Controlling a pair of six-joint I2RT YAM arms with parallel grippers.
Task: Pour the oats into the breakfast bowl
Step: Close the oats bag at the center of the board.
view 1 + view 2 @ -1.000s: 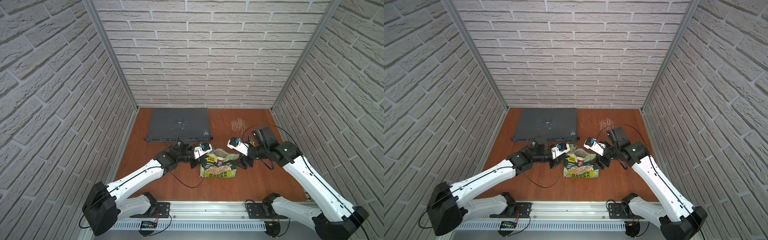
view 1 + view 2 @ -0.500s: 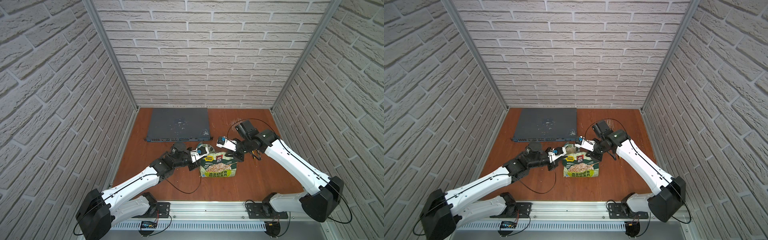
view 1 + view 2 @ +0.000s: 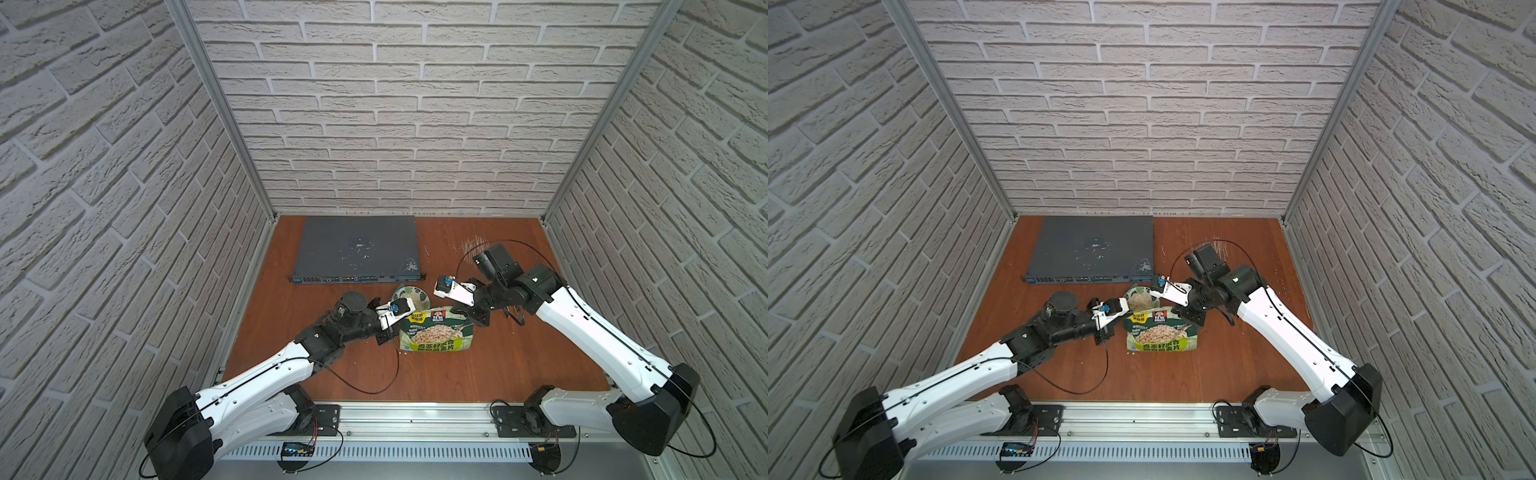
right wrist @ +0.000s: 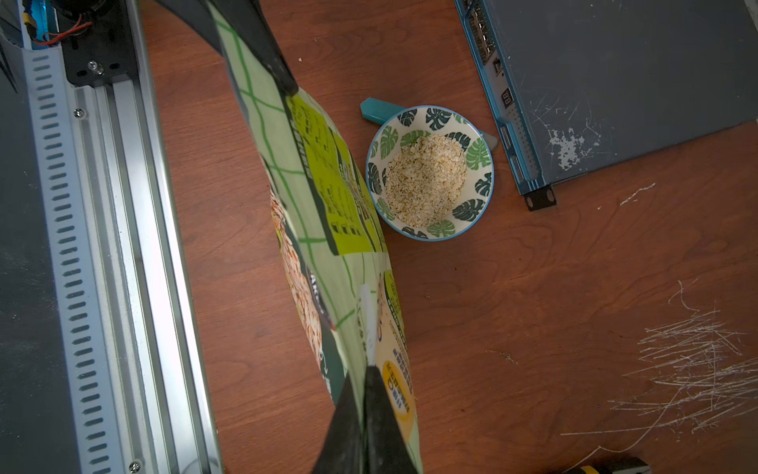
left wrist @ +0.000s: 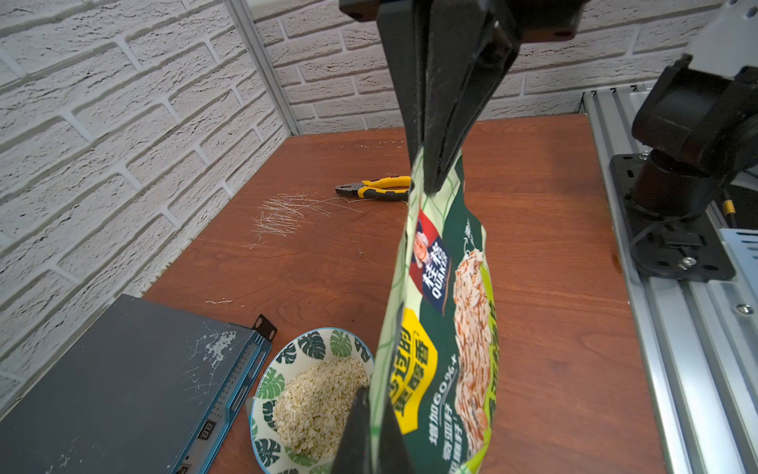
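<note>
You appear to have finished the pour. The breakfast bowl point(image 4: 478, 154) already holds a heap of oats point(image 4: 426, 180), and it sits on the desk point(image 3: 498, 365) just in front of the grey rack-mount switch point(image 3: 357, 249).

The green oat pouch point(image 3: 436, 336) is strung between the two arms just beside the bowl. The left end effector point(image 5: 369, 427) is pinched tight on one edge and the right end effector point(image 4: 365, 394) is clamped on the opposite end.

If the bowl is full enough, your next move is probably to carry the pouch away from the rim, lay it flat and then release. Move both arms together, because the film is soft and will sag or twist.

The top views give you the overall layout, but the arms partly cover the bowl. The right wrist view looks straight into it and shows a teal object point(image 4: 379, 110) tucked under its far side. The left wrist view best shows the yellow-handled pliers point(image 5: 377, 189) lying beyond the pouch.
</note>
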